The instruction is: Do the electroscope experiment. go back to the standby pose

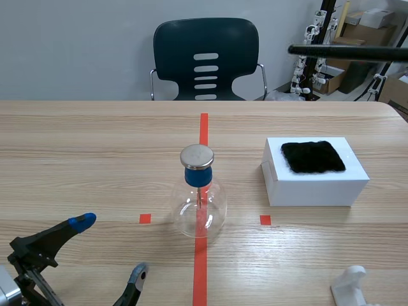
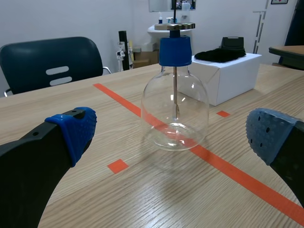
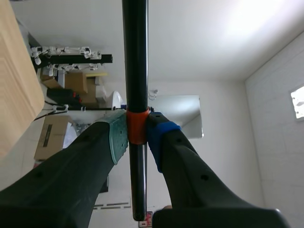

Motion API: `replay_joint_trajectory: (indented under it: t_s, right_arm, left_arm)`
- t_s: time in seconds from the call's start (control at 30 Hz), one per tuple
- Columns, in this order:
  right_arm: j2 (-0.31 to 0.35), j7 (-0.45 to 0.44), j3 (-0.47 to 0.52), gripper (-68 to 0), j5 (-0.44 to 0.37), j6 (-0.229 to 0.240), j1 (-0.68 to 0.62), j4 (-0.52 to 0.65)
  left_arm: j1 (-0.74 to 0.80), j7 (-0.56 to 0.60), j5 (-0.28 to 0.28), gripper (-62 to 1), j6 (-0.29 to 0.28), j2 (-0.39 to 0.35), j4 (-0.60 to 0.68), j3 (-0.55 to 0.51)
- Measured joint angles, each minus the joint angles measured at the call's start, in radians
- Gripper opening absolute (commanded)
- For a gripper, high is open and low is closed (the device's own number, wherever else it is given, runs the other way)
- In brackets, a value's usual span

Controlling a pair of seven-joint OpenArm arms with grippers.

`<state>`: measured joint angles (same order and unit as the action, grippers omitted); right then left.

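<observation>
Low at left, the left gripper (image 1: 111, 248) is sitting with fingers (image 1: 81, 222) spread, empty. Mid-table, the glass electroscope (image 1: 199, 204) is standing on the tape line (image 1: 204, 127), probably light and fragile. Up at right, the right gripper (image 3: 137, 135) is clamping the stiff, slick-looking rod (image 1: 347, 52) at its orange band.

Even, bright room light falls on the counter (image 1: 95, 146), leaving only a faint shadow beneath the glass flask (image 1: 199, 207); in the right wrist view, the ceiling (image 3: 247, 19) glares white.
</observation>
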<state>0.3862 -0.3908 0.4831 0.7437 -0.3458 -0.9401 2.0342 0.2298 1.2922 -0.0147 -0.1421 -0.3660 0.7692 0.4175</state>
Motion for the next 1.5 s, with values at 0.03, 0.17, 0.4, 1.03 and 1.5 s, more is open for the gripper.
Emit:
replay_joint_trajectory:
  t_s: [0.03,0.17,0.4,1.03,1.5]
  right_arm:
    - [-0.029,-0.016,0.000,-66.5,0.008,0.001,-0.016,0.014]
    - [-0.146,-0.088,0.000,-66.5,0.057,-0.044,-0.071,0.042]
    - [-0.326,-0.246,0.000,-66.5,0.125,-0.119,-0.164,0.043]
    - [-0.511,-0.469,0.000,-66.5,0.151,-0.148,-0.316,0.043]
    - [-0.511,-0.469,0.000,-66.5,0.151,-0.148,-0.316,0.043]
  left_arm:
    - [0.000,0.000,0.000,1.4,0.000,0.000,0.000,0.000]
    - [0.000,0.000,0.000,1.4,0.000,0.000,0.000,0.000]
    - [0.000,0.000,0.000,1.4,0.000,0.000,0.000,0.000]
    - [0.000,0.000,0.000,1.4,0.000,0.000,0.000,0.000]
    - [0.000,0.000,0.000,1.4,0.000,0.000,0.000,0.000]
